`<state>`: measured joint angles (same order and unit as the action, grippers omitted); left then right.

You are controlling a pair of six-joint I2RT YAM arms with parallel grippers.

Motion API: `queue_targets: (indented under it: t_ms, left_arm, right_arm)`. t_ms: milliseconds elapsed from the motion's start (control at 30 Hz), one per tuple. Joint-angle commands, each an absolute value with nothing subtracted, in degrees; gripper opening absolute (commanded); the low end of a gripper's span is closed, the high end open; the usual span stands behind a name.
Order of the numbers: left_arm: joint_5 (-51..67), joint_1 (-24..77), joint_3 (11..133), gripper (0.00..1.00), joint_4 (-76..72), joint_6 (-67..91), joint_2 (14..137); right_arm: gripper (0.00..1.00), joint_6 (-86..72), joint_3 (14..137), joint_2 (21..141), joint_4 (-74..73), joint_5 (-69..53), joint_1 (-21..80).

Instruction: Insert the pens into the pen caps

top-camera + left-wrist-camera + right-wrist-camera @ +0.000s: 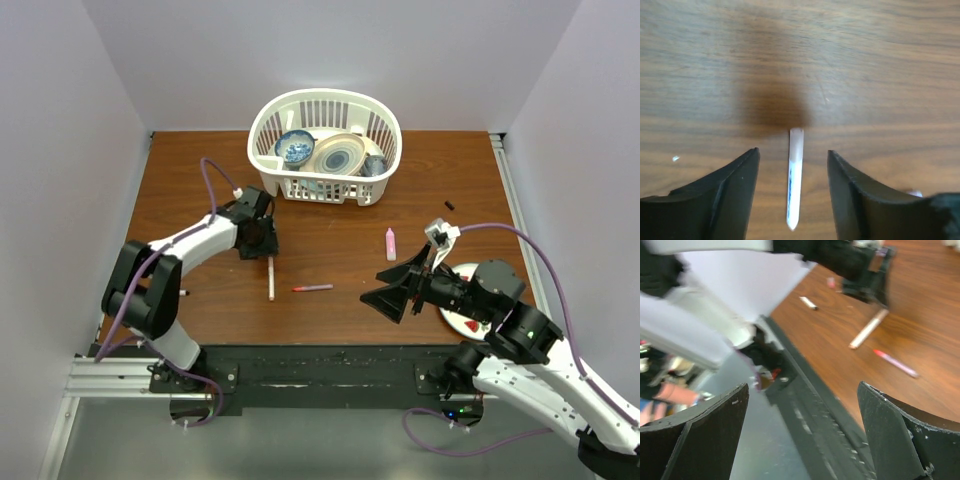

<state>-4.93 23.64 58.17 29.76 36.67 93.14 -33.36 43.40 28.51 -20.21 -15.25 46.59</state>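
Observation:
A white pen (pixel 270 278) lies on the wooden table (pixel 200 200). My left gripper (pixel 260 240) hangs over its far end, open; in the left wrist view the pen (pixel 795 177) lies between my black fingers (pixel 735 195), untouched. A dark pink pen (pixel 312 288) lies to its right, and shows in the right wrist view (pixel 896 363). A lilac-pink highlighter (pixel 391 243) lies further right. A tiny black cap (pixel 449 206) lies at the far right. A white pen with a black end (pixel 808 303) lies by the left arm. My right gripper (pixel 380 288) is open, empty and above the table's near edge.
A white basket (pixel 262 130) with bowls and a plate stands at the back centre. A white plate (pixel 467 272) with something red lies under my right arm. The black rail (pixel 320 365) runs along the table's front edge.

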Motion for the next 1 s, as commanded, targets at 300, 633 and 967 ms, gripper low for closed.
queue_targets:
  t_ms: [300, 633, 967]
  left_arm:
    - [2.72, 23.38, 53.89, 1.00, 30.77, 27.43, 65.24]
    - [-8.51, 23.29, 48.43, 1.00, 32.52, 25.84, 59.68]
    - [-19.42, 23.12, 48.78, 1.00, 35.07, 28.74, 54.06]
  right_arm:
    - [0.87, -11.00, 49.83, 54.21, -21.99, -1.76, 46.58]
    - [0.70, 6.41, 56.77, 81.73, -19.43, -1.76, 46.67]
    - [0.63, 12.73, 60.20, 92.88, -13.01, -2.38, 50.62]
